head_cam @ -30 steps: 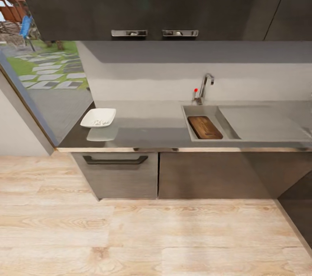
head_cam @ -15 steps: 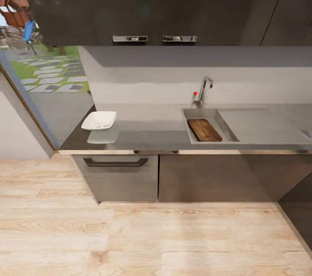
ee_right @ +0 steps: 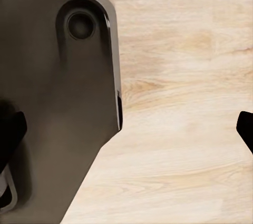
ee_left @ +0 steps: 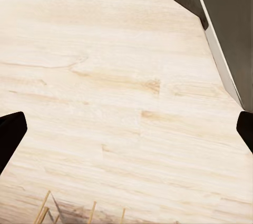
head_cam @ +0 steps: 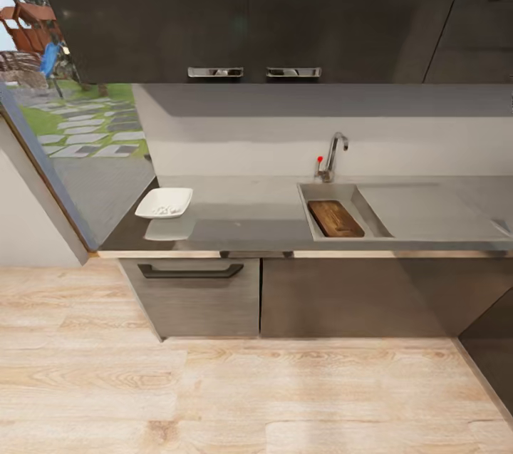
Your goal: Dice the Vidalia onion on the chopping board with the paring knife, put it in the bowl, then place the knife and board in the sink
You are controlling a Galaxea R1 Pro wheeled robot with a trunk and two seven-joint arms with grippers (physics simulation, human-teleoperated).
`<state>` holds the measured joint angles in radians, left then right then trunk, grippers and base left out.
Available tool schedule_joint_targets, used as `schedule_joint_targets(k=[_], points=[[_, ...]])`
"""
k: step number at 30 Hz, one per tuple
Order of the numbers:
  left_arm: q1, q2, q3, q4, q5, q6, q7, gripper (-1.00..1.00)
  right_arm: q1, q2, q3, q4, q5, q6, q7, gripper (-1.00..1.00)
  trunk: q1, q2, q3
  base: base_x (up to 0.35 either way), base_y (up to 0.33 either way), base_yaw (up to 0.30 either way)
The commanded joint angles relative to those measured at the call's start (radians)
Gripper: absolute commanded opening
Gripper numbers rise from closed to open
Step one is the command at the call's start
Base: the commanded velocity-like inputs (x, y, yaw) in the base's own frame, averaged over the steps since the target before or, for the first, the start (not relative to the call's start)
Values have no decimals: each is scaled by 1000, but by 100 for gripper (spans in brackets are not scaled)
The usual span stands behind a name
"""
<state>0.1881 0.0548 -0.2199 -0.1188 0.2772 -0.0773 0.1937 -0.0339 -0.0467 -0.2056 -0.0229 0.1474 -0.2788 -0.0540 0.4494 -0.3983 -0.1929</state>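
Observation:
The grey sink point(head_cam: 337, 191) is set into the glossy grey countertop point(head_cam: 242, 217), and the brown chopping board point(head_cam: 335, 218) lies inside its basin. At the counter's left end sits the white square bowl point(head_cam: 164, 202) with small pale pieces in it. The paring knife and a whole Vidalia onion are out of view. My left gripper point(ee_left: 126, 132) hangs open over the wooden floor, fingers far apart and holding nothing. My right gripper point(ee_right: 126, 129) is open too, above the floor beside my dark base point(ee_right: 58, 103).
A chrome tap point(head_cam: 333, 155) with a red knob stands behind the sink, with the flat drainboard point(head_cam: 427, 206) to its right. Dark upper cabinets point(head_cam: 249, 12) overhang the counter. Below are a drawer point(head_cam: 189, 297) and cabinet doors. A window point(head_cam: 71, 133) is at left. Wooden floor point(head_cam: 249, 390) separates me from the counter.
The whole head view has shifted: the counter sits lower and a little smaller, so the camera moved. Board, bowl and sink keep their places relative to each other.

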Motion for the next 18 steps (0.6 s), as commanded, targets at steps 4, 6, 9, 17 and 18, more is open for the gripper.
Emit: schedule_joint_targets(k=[4, 6, 9, 17, 18], points=[[1, 0, -9, -2, 10, -1, 4, 100, 0, 2, -7, 1, 11, -3, -4, 100, 1, -2, 5, 0, 0, 0], [1, 0, -9, -2, 10, -1, 4, 100, -1, 2, -7, 1, 11, -3, -4, 100, 1, -2, 8, 0, 0, 0], [1, 0, -9, -2, 10, -1, 4, 100, -1, 1, -10, 1, 11, -3, -4, 100, 1, -2, 13, 0, 0, 0], [1, 0, -9, -2, 10, -1, 4, 100, -1, -1, -12, 0, 11, -3, -4, 100, 1, -2, 26, 0, 0, 0], [1, 0, -9, -2, 10, -1, 4, 100, -1, -1, -12, 0, 11, -3, -4, 100, 1, -2, 28, 0, 0, 0]])
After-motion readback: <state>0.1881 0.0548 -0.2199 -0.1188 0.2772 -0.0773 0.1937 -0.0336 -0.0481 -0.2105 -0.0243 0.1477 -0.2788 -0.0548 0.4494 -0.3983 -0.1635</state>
